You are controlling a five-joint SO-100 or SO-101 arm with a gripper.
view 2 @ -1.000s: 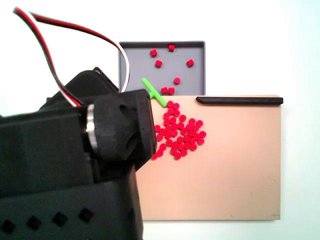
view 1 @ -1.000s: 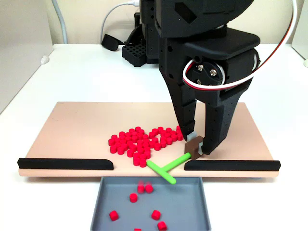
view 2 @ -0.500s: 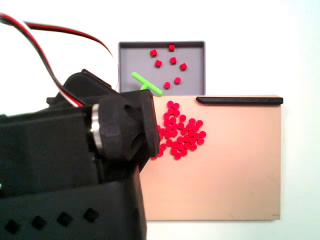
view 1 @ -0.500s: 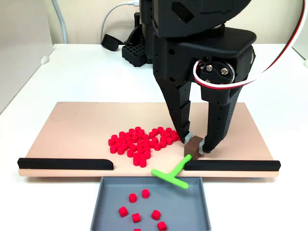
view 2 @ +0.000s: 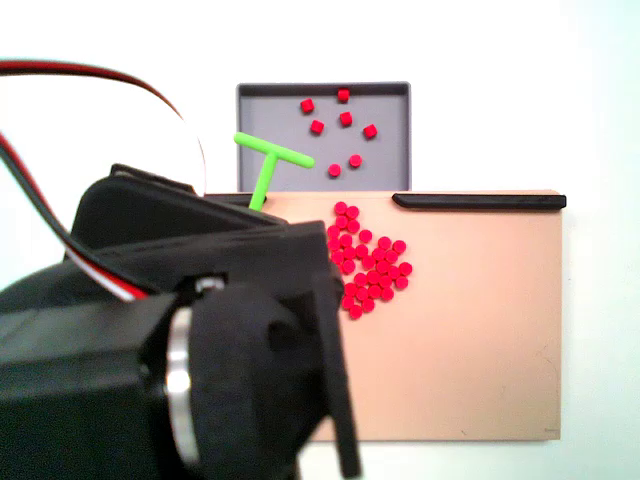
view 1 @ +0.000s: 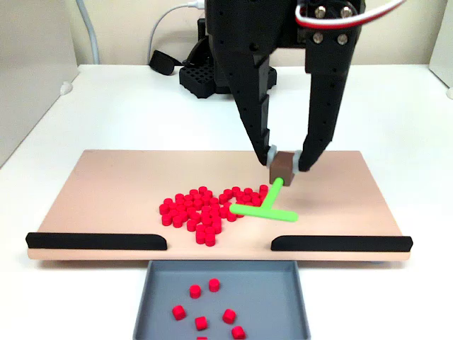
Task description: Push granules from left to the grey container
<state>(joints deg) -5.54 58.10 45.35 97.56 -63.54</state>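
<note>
Most granules lay unswept, so my claw, clamping the green stick, needed a low, level sweep toward the grey container.

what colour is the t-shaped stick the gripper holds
Bright green stick, on a brown block, clearest in a fixed view.

board: wide tan wooden board on table | granules: small red cylindrical granules clustered mid-board, more inside tray | tray: shallow grey rectangular container before board's front edge | stick: green T-shaped stick just right of cluster
</note>
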